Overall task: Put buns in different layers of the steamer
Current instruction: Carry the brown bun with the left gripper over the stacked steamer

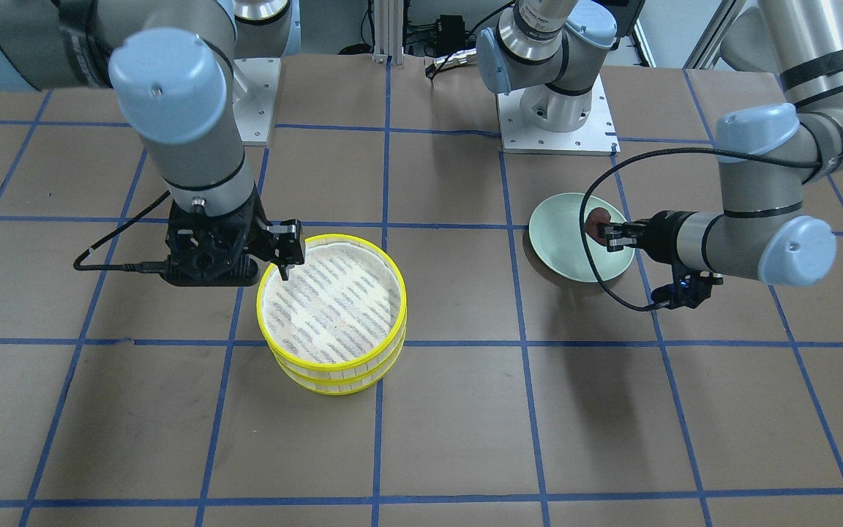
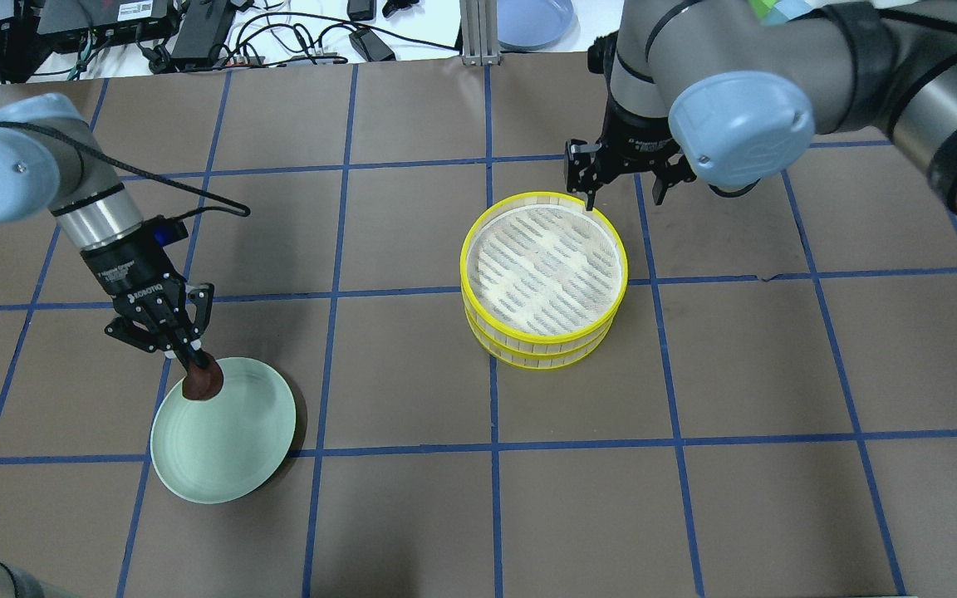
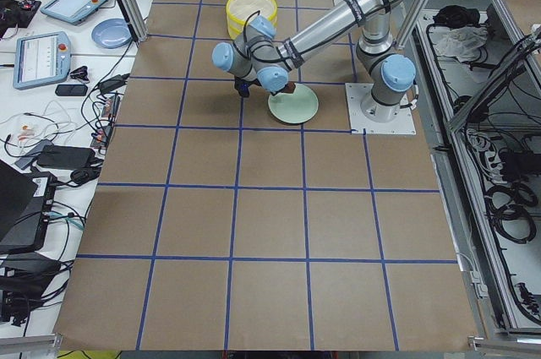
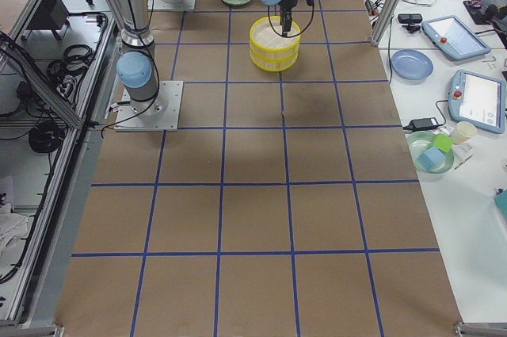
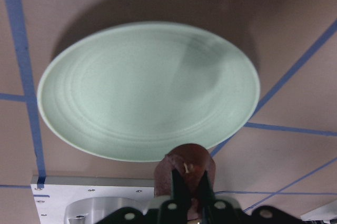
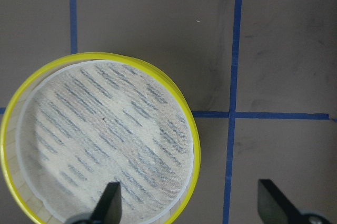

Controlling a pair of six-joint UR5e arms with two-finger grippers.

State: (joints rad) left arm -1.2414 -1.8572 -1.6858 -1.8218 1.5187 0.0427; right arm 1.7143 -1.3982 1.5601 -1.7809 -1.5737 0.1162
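Note:
My left gripper (image 2: pixel 198 374) is shut on the dark reddish-brown bun (image 2: pixel 203 383) and holds it over the far edge of the pale green plate (image 2: pixel 229 444). The left wrist view shows the bun (image 5: pixel 184 162) between the fingers, with the plate (image 5: pixel 142 87) bare below. The two steamer layers are stacked: the top layer (image 2: pixel 621 274) sits on the lower layer (image 2: pixel 541 359), and its white cloth is bare. My right gripper (image 2: pixel 621 195) is open at the stack's far rim, one finger over the cloth and one outside. The pale cream-yellow bun is not in view.
The arm bases (image 1: pixel 557 110) stand at the table's robot side. Blue tape lines cross the brown table. A blue plate (image 2: pixel 532 17) and cables lie beyond the table's far edge.

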